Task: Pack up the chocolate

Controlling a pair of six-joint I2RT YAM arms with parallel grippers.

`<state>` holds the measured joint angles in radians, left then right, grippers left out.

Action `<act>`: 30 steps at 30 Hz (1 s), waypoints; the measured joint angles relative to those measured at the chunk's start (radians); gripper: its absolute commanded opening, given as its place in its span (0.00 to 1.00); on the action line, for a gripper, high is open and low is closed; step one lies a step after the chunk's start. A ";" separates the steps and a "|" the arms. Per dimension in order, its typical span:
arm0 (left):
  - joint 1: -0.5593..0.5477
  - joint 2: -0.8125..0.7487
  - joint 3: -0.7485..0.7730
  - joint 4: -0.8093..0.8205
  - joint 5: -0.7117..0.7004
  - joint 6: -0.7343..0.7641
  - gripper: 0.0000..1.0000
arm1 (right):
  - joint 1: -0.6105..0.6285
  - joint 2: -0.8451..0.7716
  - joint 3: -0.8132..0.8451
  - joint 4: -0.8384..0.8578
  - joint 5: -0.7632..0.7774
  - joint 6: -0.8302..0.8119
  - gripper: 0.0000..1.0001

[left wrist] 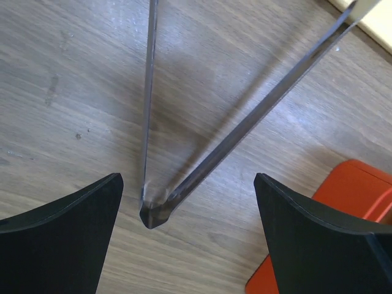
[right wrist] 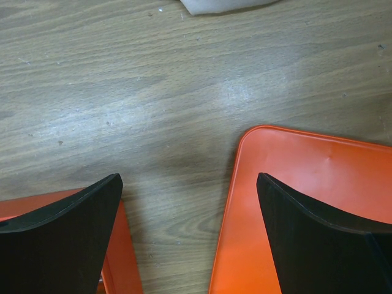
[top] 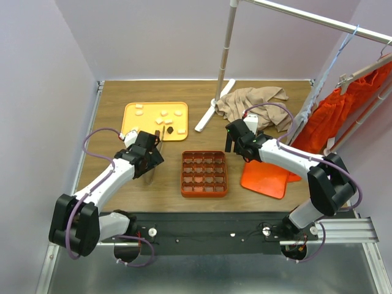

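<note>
I see both spread wide, empty — left gripper (left wrist: 187, 179) over clear tongs (left wrist: 149, 211), right gripper (right wrist: 187, 179) between orange gridded box (right wrist: 117, 260) and flat orange tray (right wrist: 306, 196).

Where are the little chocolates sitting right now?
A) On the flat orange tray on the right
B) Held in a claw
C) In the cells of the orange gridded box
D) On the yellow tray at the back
D: the cream and brown chocolates lie scattered on the yellow tray, while the cells of the box look empty.
</note>
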<state>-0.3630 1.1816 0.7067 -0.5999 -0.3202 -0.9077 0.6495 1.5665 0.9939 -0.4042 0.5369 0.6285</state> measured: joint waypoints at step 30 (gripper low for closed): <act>-0.011 0.156 0.037 0.170 -0.106 0.207 0.98 | 0.000 0.010 0.000 0.000 0.000 0.000 1.00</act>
<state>-0.3737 1.3380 0.7441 -0.4297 -0.4267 -0.7006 0.6495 1.5764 0.9939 -0.4042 0.5369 0.6289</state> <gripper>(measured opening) 0.983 0.998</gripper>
